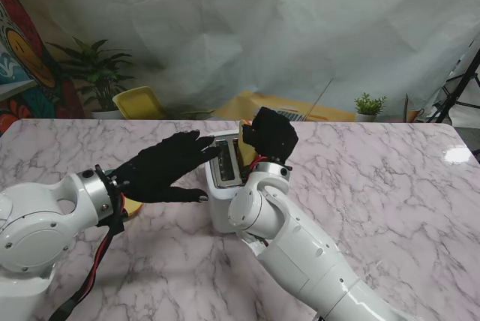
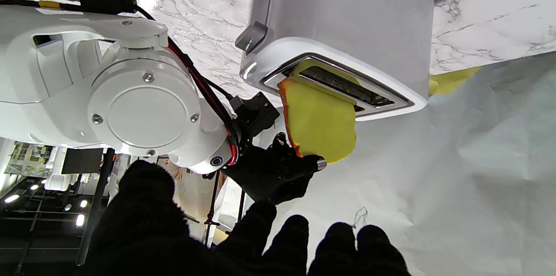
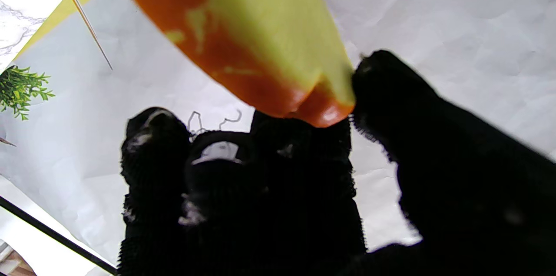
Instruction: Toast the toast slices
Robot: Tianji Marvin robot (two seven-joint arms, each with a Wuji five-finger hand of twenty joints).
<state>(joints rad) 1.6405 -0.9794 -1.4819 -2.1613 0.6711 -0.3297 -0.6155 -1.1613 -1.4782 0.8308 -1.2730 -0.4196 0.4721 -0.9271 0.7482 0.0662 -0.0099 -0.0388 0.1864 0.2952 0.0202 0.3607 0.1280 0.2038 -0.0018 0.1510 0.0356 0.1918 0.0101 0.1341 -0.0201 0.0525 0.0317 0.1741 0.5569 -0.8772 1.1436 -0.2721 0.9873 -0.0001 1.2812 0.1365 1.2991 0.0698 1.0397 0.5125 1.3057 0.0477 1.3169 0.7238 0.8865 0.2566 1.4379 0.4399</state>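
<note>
The work surface is a white marble-pattern table (image 1: 390, 186) filling the lower two thirds of the stand view. Behind it, a creased white backdrop (image 1: 300, 28) spans the upper frame. A leafy potted plant (image 1: 96, 70) and a yellow chair (image 1: 139, 103) stand at the upper left; a small potted plant (image 1: 369, 106) sits at the upper right, beyond the far table edge.

The right half of the table is bare marble up to its far right corner. The lower left and lower centre of the frame are taken up by the two white arms.

The white toaster (image 1: 223, 178) stands at the frame centre, slots facing up. The right hand (image 1: 270, 135) hovers just over its far end, its fingers (image 3: 382, 89) pinching a yellow toast slice (image 2: 319, 121) with an orange crust. In the left wrist view, the slice's end sits in one slot while the rest projects out toward the hand.

The left hand (image 1: 161, 167) reaches in from the left centre, fingers spread and holding nothing, fingertips at the toaster's top edge; contact cannot be confirmed. A yellow object (image 1: 133, 207), partly hidden, lies under the left wrist.
</note>
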